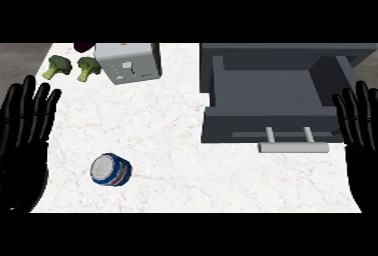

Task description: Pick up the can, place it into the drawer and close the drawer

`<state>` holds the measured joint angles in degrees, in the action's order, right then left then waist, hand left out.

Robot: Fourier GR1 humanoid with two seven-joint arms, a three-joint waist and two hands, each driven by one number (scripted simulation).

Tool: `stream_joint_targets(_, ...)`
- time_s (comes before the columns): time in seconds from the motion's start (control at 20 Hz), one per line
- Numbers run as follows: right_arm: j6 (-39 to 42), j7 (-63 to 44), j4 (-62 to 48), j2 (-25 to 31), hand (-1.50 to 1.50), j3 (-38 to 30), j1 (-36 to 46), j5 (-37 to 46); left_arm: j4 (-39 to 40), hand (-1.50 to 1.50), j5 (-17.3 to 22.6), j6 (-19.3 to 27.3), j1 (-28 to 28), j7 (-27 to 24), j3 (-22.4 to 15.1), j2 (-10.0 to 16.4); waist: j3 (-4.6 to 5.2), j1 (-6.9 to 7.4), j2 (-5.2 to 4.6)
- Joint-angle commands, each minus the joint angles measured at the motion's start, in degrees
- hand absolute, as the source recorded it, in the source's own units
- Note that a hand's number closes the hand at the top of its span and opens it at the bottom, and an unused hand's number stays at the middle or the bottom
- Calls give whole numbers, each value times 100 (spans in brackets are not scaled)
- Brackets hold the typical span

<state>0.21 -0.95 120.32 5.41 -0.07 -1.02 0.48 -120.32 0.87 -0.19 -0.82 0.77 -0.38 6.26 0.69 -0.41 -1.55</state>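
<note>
A blue can (111,170) with a silver lid and a red stripe lies on the white marble counter at the lower left. The grey drawer (221,95) stands pulled open at the upper right, its inside bare, with a pale bar handle (293,147) on its front. My left hand (23,135) rests open at the left edge, fingers up, a short way left of the can. My right hand (362,135) rests open at the right edge, beside the drawer's front corner. Neither hand touches anything.
A silver toaster (128,63) stands at the back left. Two broccoli florets (57,66) (88,68) lie left of it, and a dark purple object (83,47) shows partly behind it. The counter (177,150) runs on to the picture's lower border below the can.
</note>
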Motion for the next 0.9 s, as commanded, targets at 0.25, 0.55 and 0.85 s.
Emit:
stream_joint_targets(0.25,-59,205,36,-92,-150,54,177,54,-325,-150,2327,-2815,-2,-337,-1370,630,-39,-99,195)
stream_joint_targets(0.55,-200,-938,-337,-25,-150,-209,-441,9,358,-150,2922,-4128,979,81,-526,2275,-59,68,146)
stream_joint_targets(0.85,-19,-1277,100,149,-150,-532,-544,-346,653,-150,3726,-4974,1259,16,414,2749,-66,53,160)
